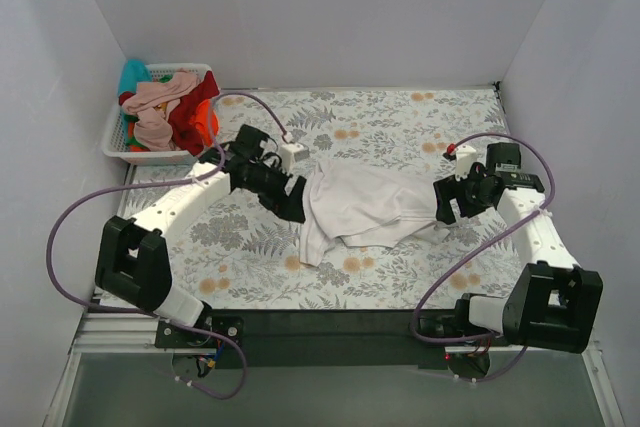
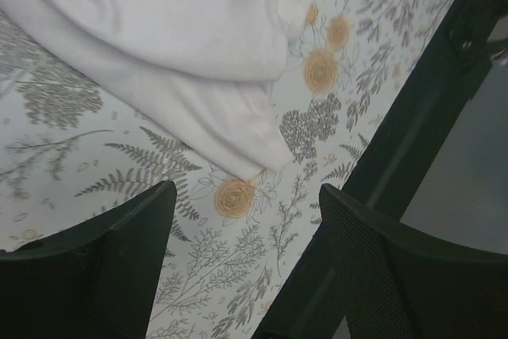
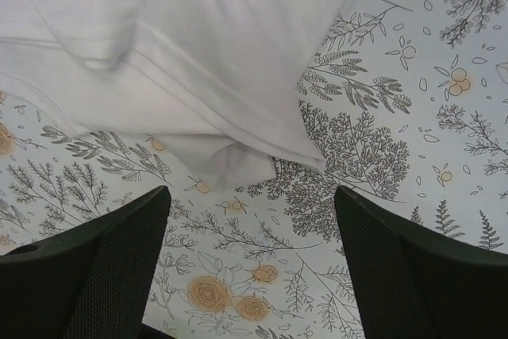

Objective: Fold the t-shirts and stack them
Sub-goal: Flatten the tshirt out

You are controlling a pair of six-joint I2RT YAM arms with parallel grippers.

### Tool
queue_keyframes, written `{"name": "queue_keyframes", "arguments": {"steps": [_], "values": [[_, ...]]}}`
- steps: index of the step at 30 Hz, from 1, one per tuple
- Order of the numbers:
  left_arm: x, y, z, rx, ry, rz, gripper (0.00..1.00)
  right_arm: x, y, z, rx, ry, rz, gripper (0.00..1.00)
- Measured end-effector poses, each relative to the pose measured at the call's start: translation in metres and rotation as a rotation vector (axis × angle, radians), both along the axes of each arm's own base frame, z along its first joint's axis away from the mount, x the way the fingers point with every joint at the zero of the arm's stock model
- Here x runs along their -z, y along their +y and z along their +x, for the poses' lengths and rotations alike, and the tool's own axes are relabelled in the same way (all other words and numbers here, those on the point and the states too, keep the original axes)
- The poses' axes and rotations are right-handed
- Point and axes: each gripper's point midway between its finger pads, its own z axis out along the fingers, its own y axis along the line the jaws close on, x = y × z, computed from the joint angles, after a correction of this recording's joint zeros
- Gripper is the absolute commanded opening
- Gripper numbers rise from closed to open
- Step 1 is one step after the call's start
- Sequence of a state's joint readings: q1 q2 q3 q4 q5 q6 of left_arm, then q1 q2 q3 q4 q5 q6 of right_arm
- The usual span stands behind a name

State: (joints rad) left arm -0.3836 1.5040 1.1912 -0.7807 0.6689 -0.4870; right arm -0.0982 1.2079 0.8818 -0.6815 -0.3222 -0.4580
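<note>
Large white t-shirt (image 1: 365, 205) lay crumpled at centre of counter (image 1: 400, 117). left gripper (image 1: 294, 203) sat by its left edge, right gripper (image 1: 446, 203) by its right; both were parted, holding nothing. Other t-shirts (image 1: 165, 107) were heaped in basket (image 1: 113, 143), back left.

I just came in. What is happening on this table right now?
A crumpled white t-shirt lies in the middle of the table, not yet folded. The left gripper and the right gripper sit open at its two sides, holding nothing. More coloured shirts are piled in the basket at the far left.
</note>
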Motion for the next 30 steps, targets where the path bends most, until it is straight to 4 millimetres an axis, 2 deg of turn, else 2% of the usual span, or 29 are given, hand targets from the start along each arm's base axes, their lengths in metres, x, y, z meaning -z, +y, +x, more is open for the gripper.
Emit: {"name": "queue_keyframes", "arguments": {"steps": [2,4,8,14,19,22,23,24,25,26,27,28,29,30], "values": [[0.026,-0.010,-0.029,0.081,0.034,0.058,0.71,0.011,-0.003,-0.002,-0.007,0.050,-0.016,0.85],[0.049,-0.012,-0.053,0.133,0.063,0.120,0.71,0.020,-0.006,-0.002,-0.008,0.091,-0.031,0.84],[0.077,-0.014,-0.080,0.203,0.053,0.223,0.72,0.029,-0.010,0.006,-0.016,0.134,-0.045,0.77],[0.087,-0.031,-0.087,0.262,-0.061,0.290,0.72,0.047,-0.013,0.017,-0.016,0.201,-0.051,0.74],[0.100,-0.038,-0.079,0.250,-0.097,0.332,0.69,0.064,-0.013,0.014,-0.021,0.262,-0.046,0.70],[0.114,-0.037,-0.075,0.238,-0.084,0.368,0.65,0.069,-0.015,0.016,-0.027,0.267,-0.053,0.59],[0.118,-0.037,-0.075,0.235,-0.075,0.378,0.63,0.070,-0.015,0.016,-0.028,0.268,-0.056,0.51],[0.123,-0.036,-0.074,0.230,-0.068,0.389,0.59,0.072,-0.015,0.017,-0.034,0.268,-0.059,0.46],[0.126,-0.036,-0.074,0.225,-0.065,0.397,0.48,0.074,-0.016,0.016,-0.037,0.271,-0.062,0.40],[0.128,-0.035,-0.072,0.217,-0.070,0.406,0.40,0.077,-0.016,0.015,-0.040,0.274,-0.065,0.28],[0.128,-0.035,-0.070,0.209,-0.076,0.409,0.33,0.079,-0.017,0.014,-0.045,0.279,-0.070,0.20],[0.129,-0.035,-0.068,0.201,-0.083,0.415,0.15,0.081,-0.018,0.012,-0.045,0.285,-0.074,0.12],[0.129,-0.034,-0.067,0.191,-0.084,0.419,0.04,0.082,-0.019,0.012,-0.045,0.287,-0.079,0.02],[0.130,-0.033,-0.066,0.189,-0.089,0.423,0.00,0.082,-0.020,0.012,-0.046,0.288,-0.086,0.01]]}}
